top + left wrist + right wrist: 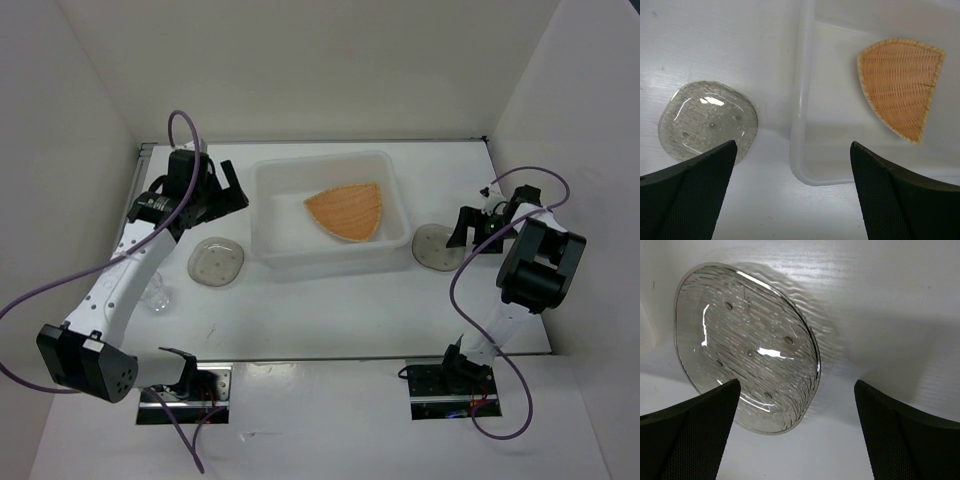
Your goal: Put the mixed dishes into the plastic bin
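Observation:
The orange woven-look plate [347,211] [901,85] lies flat inside the translucent white plastic bin [268,190] [801,125]. One grey-brown saucer [217,262] [707,120] rests on the table left of the bin, another saucer [432,246] [746,342] to its right. A clear cup [156,295] stands by the left arm. My left gripper [226,190] [792,192] hovers open over the bin's left corner, nothing between its fingers. My right gripper [470,228] [796,432] stands open just right of the right saucer, empty.
White walls enclose the table on three sides. Purple cables loop from both arms [185,125]. The arm bases [185,385] sit at the near edge.

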You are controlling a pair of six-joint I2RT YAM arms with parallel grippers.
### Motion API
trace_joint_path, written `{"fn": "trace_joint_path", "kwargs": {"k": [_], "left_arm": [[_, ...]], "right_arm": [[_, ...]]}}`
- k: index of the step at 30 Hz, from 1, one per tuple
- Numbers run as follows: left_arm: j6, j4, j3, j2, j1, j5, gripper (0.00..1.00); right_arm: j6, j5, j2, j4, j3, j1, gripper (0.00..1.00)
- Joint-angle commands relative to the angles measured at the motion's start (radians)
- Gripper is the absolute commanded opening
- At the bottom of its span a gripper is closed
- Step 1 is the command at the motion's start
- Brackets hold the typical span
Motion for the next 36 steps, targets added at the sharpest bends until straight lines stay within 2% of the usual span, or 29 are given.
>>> {"fn": "trace_joint_path", "kwargs": {"k": [1, 6, 7, 12, 17, 24, 29, 33, 36], "left_arm": [[-0.059, -0.022, -0.026, -0.041, 0.007, -0.011, 1.00], [-0.088, -0.022, -0.057, -0.084, 0.007, -0.011, 1.00], [-0.099, -0.022, -0.057, -0.084, 0.007, -0.011, 0.99], [-0.099, -0.022, -0.076, -0.093, 0.007, -0.011, 0.98], [-0.108, -0.022, -0.076, -0.084, 0.007, -0.011, 0.98], [-0.108, -0.013, -0.094, -0.084, 0.007, 0.000, 0.98], [-0.108, -0.003, -0.112, -0.093, 0.007, 0.009, 0.98], [-0.117, -0.003, -0.131, -0.116, 0.007, 0.009, 0.98], [-0.117, -0.003, -0.140, -0.141, 0.007, 0.009, 0.98]], "right_arm": [[0.004, -0.032, 0.020, 0.081, -0.025, -0.004, 0.99], [0.016, -0.064, 0.049, 0.110, -0.048, -0.004, 0.99], [0.016, -0.064, 0.049, 0.110, -0.048, -0.004, 0.96], [0.036, -0.109, 0.058, 0.129, -0.066, -0.004, 0.61], [0.036, -0.118, 0.058, 0.129, -0.094, -0.004, 0.54], [0.036, -0.097, 0.049, 0.138, -0.119, -0.004, 0.27], [0.056, -0.057, 0.029, 0.147, -0.128, -0.004, 0.02], [0.015, -0.084, -0.011, 0.088, -0.097, -0.024, 0.00], [-0.009, -0.152, -0.067, 0.011, -0.051, -0.093, 0.00]]}}
